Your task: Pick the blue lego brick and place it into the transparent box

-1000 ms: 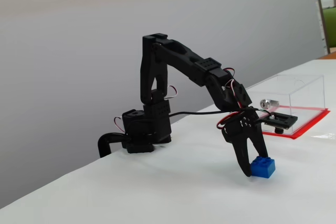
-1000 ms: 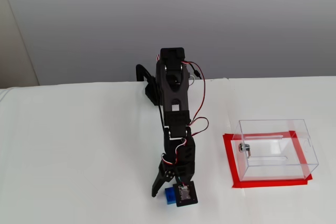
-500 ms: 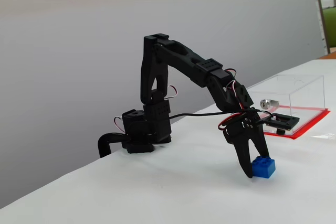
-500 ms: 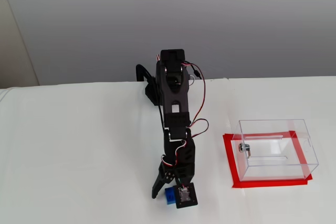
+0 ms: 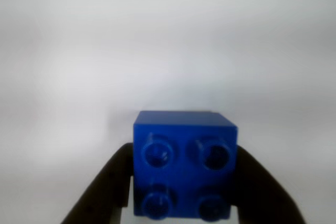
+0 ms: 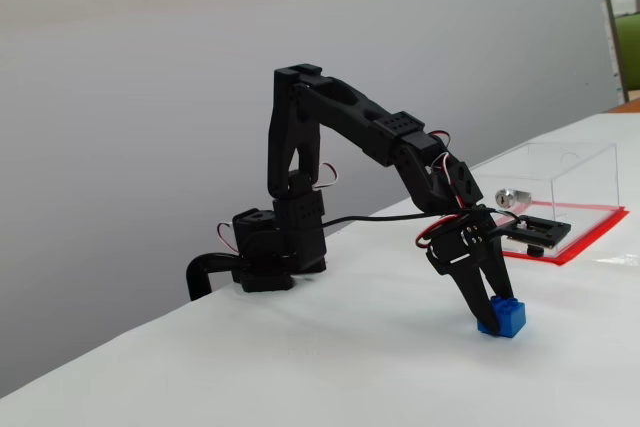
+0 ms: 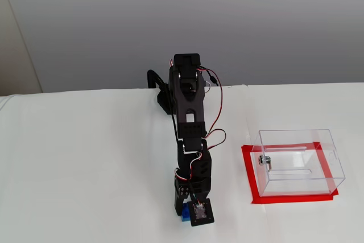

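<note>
Gripper: your gripper [image 6: 492,315] is reaching down to the table [image 6: 330,367] and is closing around the blue lego brick [image 6: 503,317], one dark finger [image 5: 107,182] pressing each side in the wrist view.
Brick: the blue lego brick [image 5: 184,163] is filling the lower middle of the wrist view, four round studs facing the camera; in a fixed view it is sitting on the table at the fingertips.
Brick from above: in a fixed view the brick [image 7: 185,216] is only peeking out beside the gripper [image 7: 190,215], so you are seeing little of it there.
Box: the transparent box [image 7: 300,160] is standing on its red base sheet [image 7: 248,172], well apart from the brick, to the right in both fixed views.
Lock: the small silver lock [image 7: 264,160] is showing on the box wall facing the arm.
Arm: the arm [image 7: 189,118] is stretching forward from its base at the table's far edge.
</note>
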Robot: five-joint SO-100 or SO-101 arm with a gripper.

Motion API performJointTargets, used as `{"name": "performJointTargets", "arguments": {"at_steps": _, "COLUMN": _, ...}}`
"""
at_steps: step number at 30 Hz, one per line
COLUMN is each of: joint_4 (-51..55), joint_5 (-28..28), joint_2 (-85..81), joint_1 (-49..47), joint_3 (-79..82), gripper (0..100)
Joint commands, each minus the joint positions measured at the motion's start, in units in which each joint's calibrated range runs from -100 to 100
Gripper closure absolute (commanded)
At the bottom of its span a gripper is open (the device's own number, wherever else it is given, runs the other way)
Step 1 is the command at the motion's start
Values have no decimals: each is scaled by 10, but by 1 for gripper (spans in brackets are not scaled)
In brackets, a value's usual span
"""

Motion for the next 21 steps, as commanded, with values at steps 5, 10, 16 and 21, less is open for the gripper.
{"name": "performJointTargets", "arguments": {"at_steps": 5, "joint_4": 0, "joint_5": -1, "joint_2": -9, "joint_1": -4, "joint_3": -28, "gripper": 87}}
{"name": "performJointTargets", "arguments": {"at_steps": 10, "joint_4": 0, "joint_5": -1, "joint_2": -22, "joint_1": -9, "joint_3": -29, "gripper": 87}}
{"name": "performJointTargets", "arguments": {"at_steps": 16, "joint_4": 0, "joint_5": 0, "joint_2": -80, "joint_1": -20, "joint_3": -20, "gripper": 87}}
{"name": "performJointTargets", "arguments": {"at_steps": 21, "joint_4": 32, "joint_5": 0, "joint_2": -136, "joint_1": -23, "joint_3": -20, "gripper": 87}}
